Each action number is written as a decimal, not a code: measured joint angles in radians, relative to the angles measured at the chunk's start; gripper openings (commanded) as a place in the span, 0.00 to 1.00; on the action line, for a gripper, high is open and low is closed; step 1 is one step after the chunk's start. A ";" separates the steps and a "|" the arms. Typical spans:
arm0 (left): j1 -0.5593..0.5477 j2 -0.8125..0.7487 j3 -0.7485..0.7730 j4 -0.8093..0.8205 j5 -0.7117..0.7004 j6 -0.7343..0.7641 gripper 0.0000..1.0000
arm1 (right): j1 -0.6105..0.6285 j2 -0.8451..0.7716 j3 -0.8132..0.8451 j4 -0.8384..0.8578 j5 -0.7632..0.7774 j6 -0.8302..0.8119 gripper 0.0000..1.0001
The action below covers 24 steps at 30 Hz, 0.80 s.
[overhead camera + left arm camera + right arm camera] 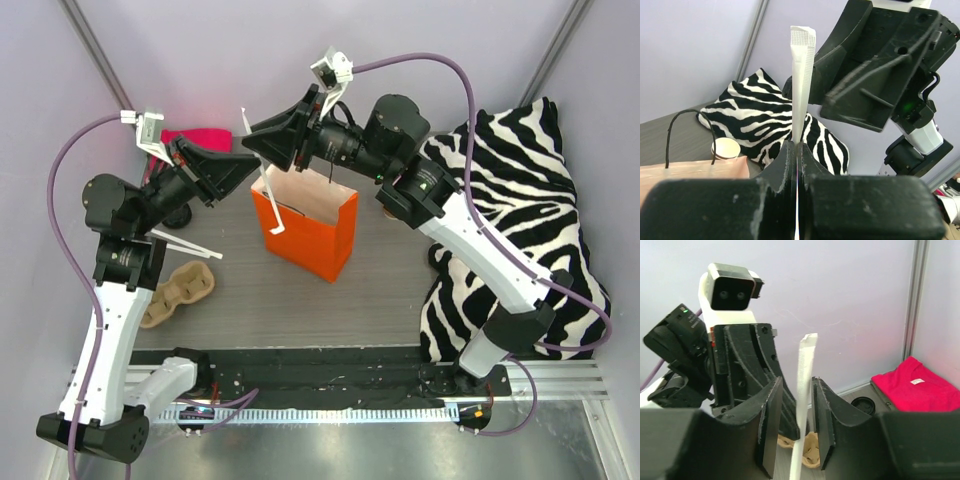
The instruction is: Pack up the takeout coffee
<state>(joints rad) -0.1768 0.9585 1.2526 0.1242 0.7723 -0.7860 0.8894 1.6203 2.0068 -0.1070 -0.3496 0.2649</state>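
Note:
The takeout coffee cup (726, 148), brown kraft with a white inside and no lid on it, stands beside the zebra cushion; it is hidden in the top view. Its black lid (864, 404) lies on the table by the red cloth. The orange bag (310, 230) stands upright mid-table. My left gripper (256, 163) (796, 144) is shut on a white paper strip (802, 75) above the bag's left corner. My right gripper (247, 130) (796, 382) is open, and the strip (804, 385) rises between its fingers.
A moulded cardboard cup tray (180, 290) lies at the left, also seen under the jaws in the right wrist view (807, 450). A zebra cushion (510, 200) fills the right side. A red cloth (195, 137) lies at the back left. A black cord handle (685, 130) rises from the bag's rim.

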 measured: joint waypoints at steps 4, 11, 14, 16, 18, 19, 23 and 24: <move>0.000 -0.001 0.000 0.000 0.007 -0.001 0.00 | 0.000 0.018 0.010 0.001 0.016 -0.003 0.24; 0.000 -0.002 -0.009 0.008 0.016 0.000 0.07 | 0.002 0.025 0.013 -0.006 0.031 -0.015 0.01; 0.000 -0.006 -0.013 0.007 0.011 0.000 0.55 | 0.002 0.025 0.013 -0.011 0.034 -0.021 0.01; 0.000 -0.010 -0.013 -0.018 0.001 0.017 0.83 | 0.003 0.025 0.013 -0.014 0.039 -0.033 0.01; 0.000 -0.017 -0.012 -0.075 -0.023 0.053 1.00 | 0.003 0.024 0.013 -0.018 0.049 -0.058 0.01; 0.000 -0.021 -0.009 -0.112 -0.036 0.083 1.00 | 0.003 0.024 0.013 -0.021 0.054 -0.071 0.01; 0.006 -0.035 0.023 -0.300 -0.127 0.200 1.00 | -0.001 -0.001 -0.006 -0.034 0.080 -0.153 0.01; 0.014 -0.039 0.032 -0.339 -0.146 0.222 1.00 | -0.003 -0.014 -0.019 -0.035 0.087 -0.178 0.01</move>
<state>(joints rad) -0.1623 0.9192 1.2850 -0.2150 0.6258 -0.5636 0.8860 1.6058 1.9877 -0.1421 -0.2623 0.0868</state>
